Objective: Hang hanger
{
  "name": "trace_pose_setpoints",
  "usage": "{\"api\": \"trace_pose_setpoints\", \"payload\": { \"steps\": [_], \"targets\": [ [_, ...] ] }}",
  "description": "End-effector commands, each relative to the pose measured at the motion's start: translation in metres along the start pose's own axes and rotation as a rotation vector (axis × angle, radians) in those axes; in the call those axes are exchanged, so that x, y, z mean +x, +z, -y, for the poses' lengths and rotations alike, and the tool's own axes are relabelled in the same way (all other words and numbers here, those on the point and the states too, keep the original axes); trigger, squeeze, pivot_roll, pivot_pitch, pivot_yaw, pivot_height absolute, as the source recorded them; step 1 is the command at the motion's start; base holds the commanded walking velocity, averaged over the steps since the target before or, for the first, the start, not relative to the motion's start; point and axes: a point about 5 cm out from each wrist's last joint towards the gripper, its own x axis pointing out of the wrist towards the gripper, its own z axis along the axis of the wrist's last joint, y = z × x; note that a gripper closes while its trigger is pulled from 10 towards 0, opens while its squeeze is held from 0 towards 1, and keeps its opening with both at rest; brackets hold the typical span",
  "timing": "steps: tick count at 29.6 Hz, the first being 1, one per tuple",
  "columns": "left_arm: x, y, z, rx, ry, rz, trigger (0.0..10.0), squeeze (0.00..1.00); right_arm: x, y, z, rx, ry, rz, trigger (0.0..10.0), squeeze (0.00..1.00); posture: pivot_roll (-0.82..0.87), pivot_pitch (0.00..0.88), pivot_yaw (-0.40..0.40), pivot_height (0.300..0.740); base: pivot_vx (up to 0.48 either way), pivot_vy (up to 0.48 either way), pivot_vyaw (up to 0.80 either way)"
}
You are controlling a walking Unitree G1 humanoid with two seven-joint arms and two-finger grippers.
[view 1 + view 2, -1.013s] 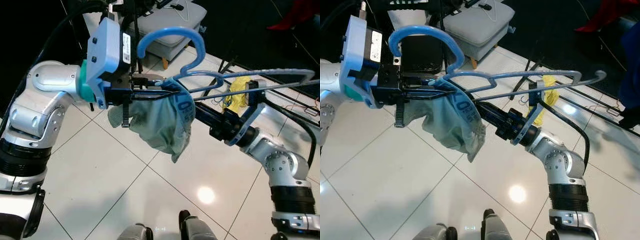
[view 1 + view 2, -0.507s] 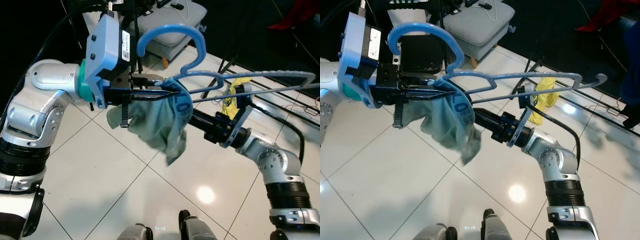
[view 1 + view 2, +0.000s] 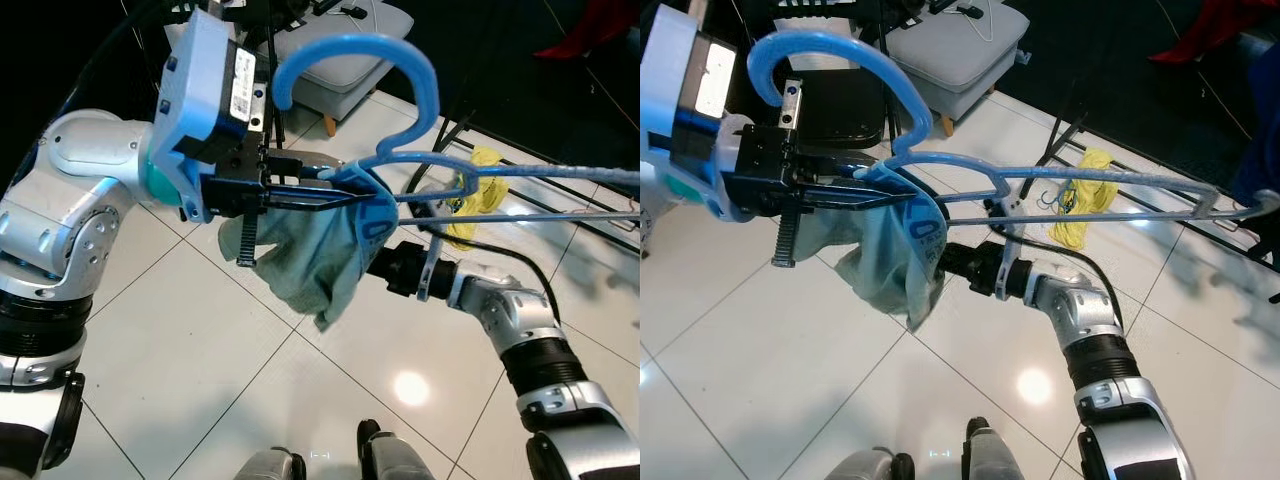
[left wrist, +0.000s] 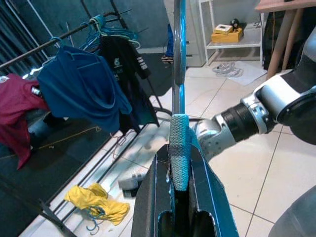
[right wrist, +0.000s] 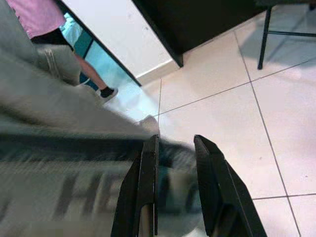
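The left gripper [image 3: 330, 190] clamps the blue hanger [image 3: 400, 110] with the grey-green garment [image 3: 315, 255] half on, right gripper [image 5: 174, 163] parted at the cloth, hanging on the clothes rail [image 4: 59, 37] still ahead

blue hanger [image 3: 400, 150] | held level, hook up; grey-green garment [image 3: 310, 250] draped on one end

A glossy white tiled floor [image 3: 200, 330] with dark grout lines reflects a ceiling light. A grey cushioned footstool [image 3: 955, 50] on wooden legs stands at the far side. A clothes rail [image 4: 64, 37] holds dark garments; a yellow cloth [image 4: 96, 202] lies beneath it.
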Motion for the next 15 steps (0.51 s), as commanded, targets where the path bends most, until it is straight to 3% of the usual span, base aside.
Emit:
{"api": "trace_pose_setpoints", "payload": {
  "steps": [1,6,13,15],
  "targets": [
    [-0.001,0.007,0.0,0.027,-0.009,0.011,10.0,0.0,0.001,-0.009,0.0,0.008,0.005,-0.033,10.0,0.0,0.08,0.125,0.091,0.74,0.0,0.0,0.0],
    [0.001,0.013,-0.002,0.036,-0.007,0.034,10.0,0.0,0.012,-0.029,-0.005,0.046,0.043,-0.069,10.0,0.0,0.08,0.113,0.094,0.74,0.0,0.0,0.0],
    [0.001,0.015,-0.003,0.039,-0.002,0.04,10.0,0.0,0.017,-0.032,-0.009,0.086,0.091,-0.042,10.0,0.0,0.08,0.112,0.095,0.74,0.0,0.0,0.0],
    [0.0,0.016,-0.003,0.037,-0.004,0.04,10.0,0.0,0.013,-0.023,-0.02,0.108,0.206,0.03,10.0,0.0,0.08,0.114,0.101,0.74,0.0,0.0,0.0]
  ]
}}
